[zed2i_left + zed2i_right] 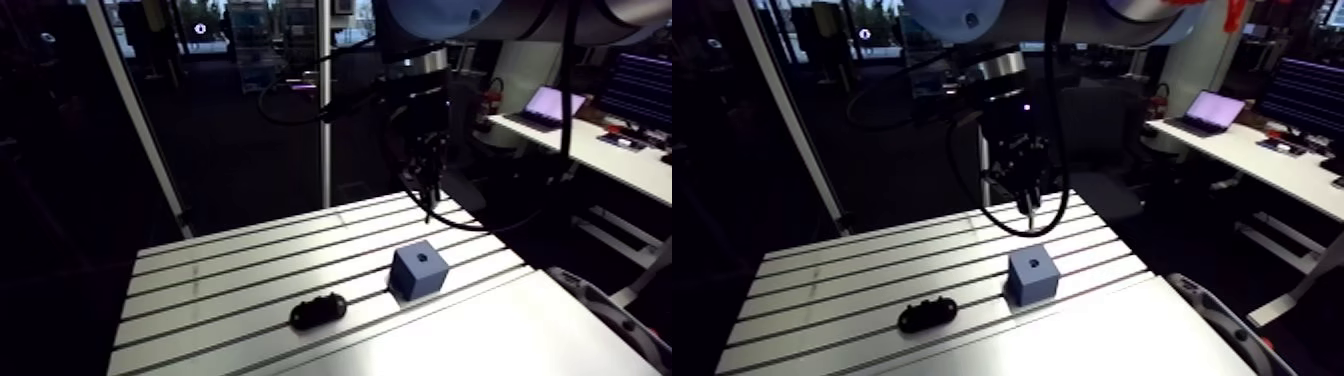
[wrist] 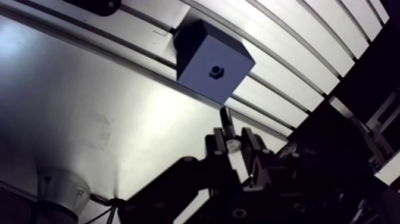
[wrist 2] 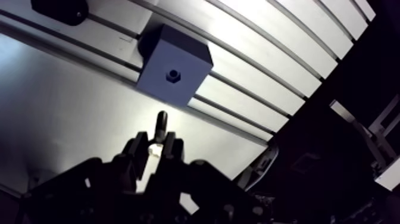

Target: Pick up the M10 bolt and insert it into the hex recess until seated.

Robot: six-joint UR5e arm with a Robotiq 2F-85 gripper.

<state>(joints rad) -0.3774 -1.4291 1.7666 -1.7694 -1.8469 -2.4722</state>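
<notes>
Now: M10 bolt [image 2: 225, 117] dark, slim shank, pale end pinched in jaws, shank sticking out past tips, hanging above desk [image 1: 220, 270], clear of block [image 2: 211, 62]. Wrist view resolves hex recess [image 2: 215, 72] outline in block top; arm view gives only dark dot. Count: one bolt, one grey-blue block, one black oblong part [image 1: 318, 311] near block.

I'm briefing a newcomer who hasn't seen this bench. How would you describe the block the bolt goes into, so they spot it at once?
On the slotted aluminium table, look near the gripper, which holds the bolt. There stands a blue-grey cube. Unlike the low black oblong piece lying apart from it, it has a small hex recess in its top face.
</notes>
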